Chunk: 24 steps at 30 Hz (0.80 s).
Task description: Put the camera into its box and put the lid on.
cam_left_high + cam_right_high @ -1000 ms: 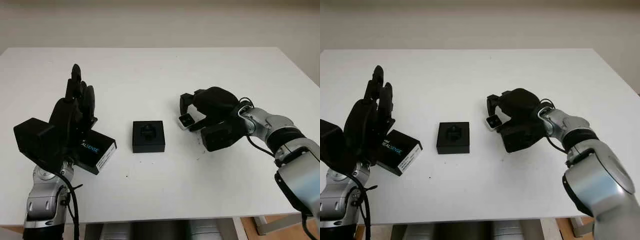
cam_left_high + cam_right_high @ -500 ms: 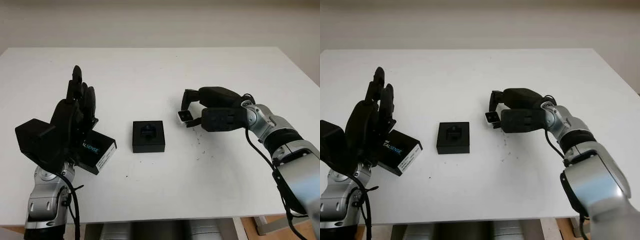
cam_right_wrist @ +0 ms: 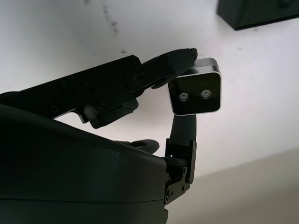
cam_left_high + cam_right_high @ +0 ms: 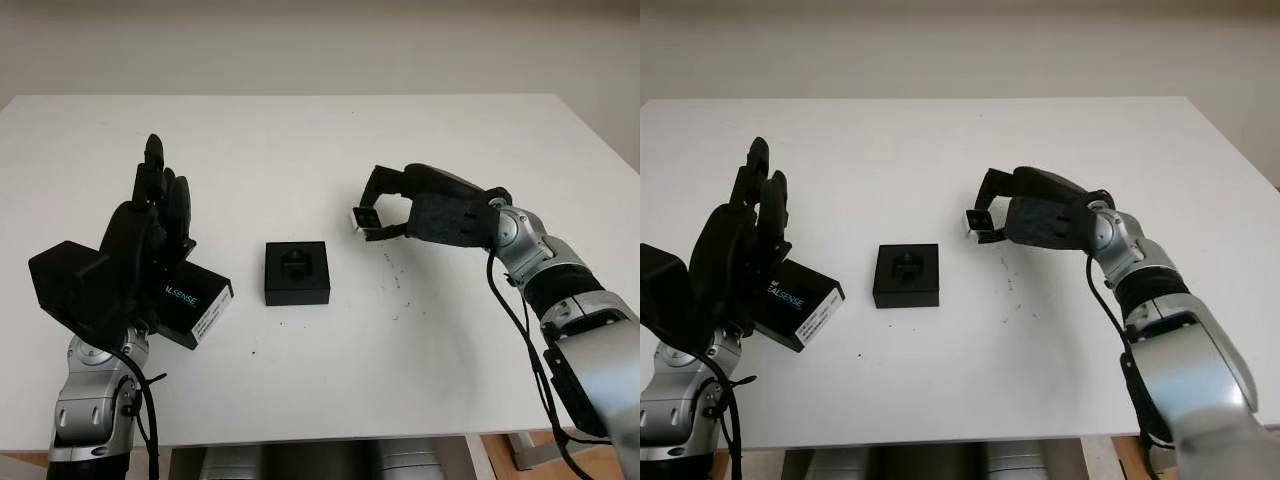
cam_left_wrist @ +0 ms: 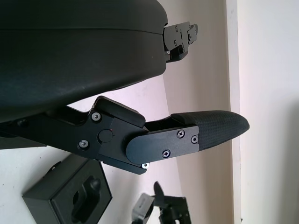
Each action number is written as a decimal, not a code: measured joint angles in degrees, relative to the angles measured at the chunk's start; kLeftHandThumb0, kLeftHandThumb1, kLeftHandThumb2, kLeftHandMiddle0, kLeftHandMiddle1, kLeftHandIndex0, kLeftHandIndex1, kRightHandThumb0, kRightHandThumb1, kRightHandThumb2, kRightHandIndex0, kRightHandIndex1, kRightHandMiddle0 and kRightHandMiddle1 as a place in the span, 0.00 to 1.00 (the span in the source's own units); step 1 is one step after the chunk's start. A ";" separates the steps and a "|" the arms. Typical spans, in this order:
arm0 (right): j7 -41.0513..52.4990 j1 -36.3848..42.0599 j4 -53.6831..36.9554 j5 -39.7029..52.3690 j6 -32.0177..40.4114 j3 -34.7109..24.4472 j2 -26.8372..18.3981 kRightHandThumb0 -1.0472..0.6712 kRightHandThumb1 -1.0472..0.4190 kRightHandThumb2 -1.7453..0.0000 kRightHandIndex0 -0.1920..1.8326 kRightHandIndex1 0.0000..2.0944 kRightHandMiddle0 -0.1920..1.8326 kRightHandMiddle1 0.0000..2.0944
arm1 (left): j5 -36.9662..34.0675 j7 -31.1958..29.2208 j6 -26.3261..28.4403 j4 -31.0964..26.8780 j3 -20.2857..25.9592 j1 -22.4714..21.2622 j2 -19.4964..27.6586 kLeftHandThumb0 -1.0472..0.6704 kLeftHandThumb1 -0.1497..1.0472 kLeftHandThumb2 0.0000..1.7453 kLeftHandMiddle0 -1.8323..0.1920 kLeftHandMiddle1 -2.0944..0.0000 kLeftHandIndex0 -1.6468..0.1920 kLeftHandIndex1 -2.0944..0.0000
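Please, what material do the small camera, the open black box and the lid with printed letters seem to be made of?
Camera, pinched in the right hand: looks like brushed metal, given its silvery sheen. Box: matte black, probably card with a moulded insert. Lid, by the open left hand: likely printed cardboard, with sharp edges and a white label.

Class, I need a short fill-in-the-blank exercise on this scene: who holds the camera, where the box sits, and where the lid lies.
1. The camera is pinched by the ____ hand.
2. The box stands on the white ____.
3. The open left hand is raised beside the ____, which lies left of the box.

Missing words: right; table; lid
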 measured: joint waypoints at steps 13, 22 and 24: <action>3.56 13.21 -34.07 0.68 21.73 -1.92 1.56 0.37 0.00 0.92 0.27 0.03 0.24 0.95 | 0.30 0.23 0.53 -0.59 -1.01 0.05 -0.67 0.13 1.00 0.35 1.00 1.00 1.00 1.00; 4.28 19.33 -47.53 -2.29 30.09 -1.44 3.25 0.37 0.00 0.94 0.31 0.04 0.26 0.94 | 0.16 0.60 0.81 -1.01 -1.60 0.10 -1.91 0.14 1.00 0.36 1.00 1.00 1.00 1.00; 4.28 20.46 -49.13 -2.94 31.01 -1.23 3.70 0.37 0.00 0.94 0.31 0.04 0.26 0.94 | 0.18 0.65 0.83 -1.08 -1.75 0.16 -1.97 0.14 1.00 0.36 1.00 1.00 1.00 1.00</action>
